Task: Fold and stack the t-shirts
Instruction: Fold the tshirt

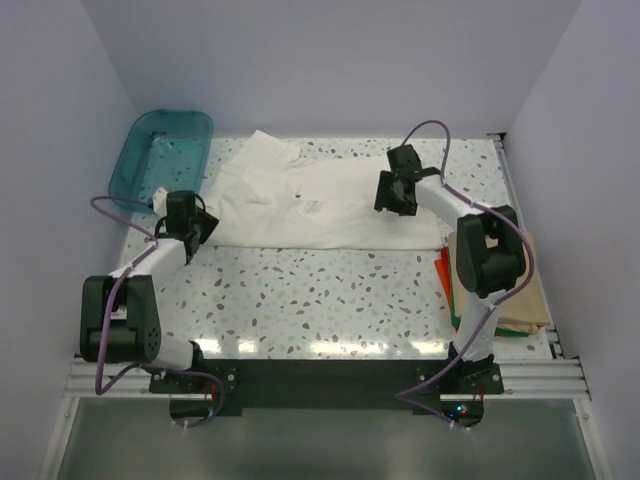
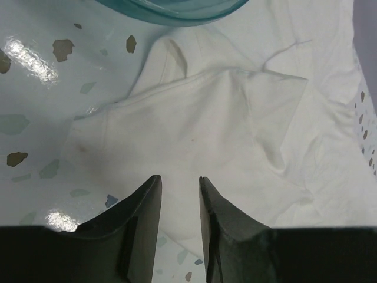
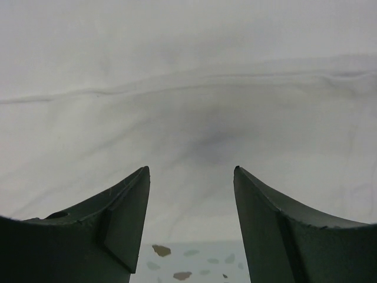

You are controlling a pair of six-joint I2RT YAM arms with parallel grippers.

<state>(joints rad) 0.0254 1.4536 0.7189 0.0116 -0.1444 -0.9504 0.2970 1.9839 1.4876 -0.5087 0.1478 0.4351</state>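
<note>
An off-white t-shirt [image 1: 310, 200] with a tiny dark mark lies spread across the back of the table. My left gripper [image 1: 196, 228] is open at the shirt's left edge; in the left wrist view [image 2: 179, 180] its jaws stand a little apart over the cloth [image 2: 224, 130], holding nothing. My right gripper [image 1: 392, 192] is open over the shirt's right part; in the right wrist view [image 3: 191, 171] the jaws stand wide over smooth cloth [image 3: 188, 94]. A tan shirt [image 1: 530, 290] with orange-red [image 1: 443, 272] and green [image 1: 455, 318] ones under it lies at the right edge.
A teal translucent plastic tub [image 1: 160, 150] stands at the back left, close to the left gripper; its rim shows in the left wrist view [image 2: 177, 12]. White walls close in the back and both sides. The speckled table [image 1: 320, 300] runs to the black front rail.
</note>
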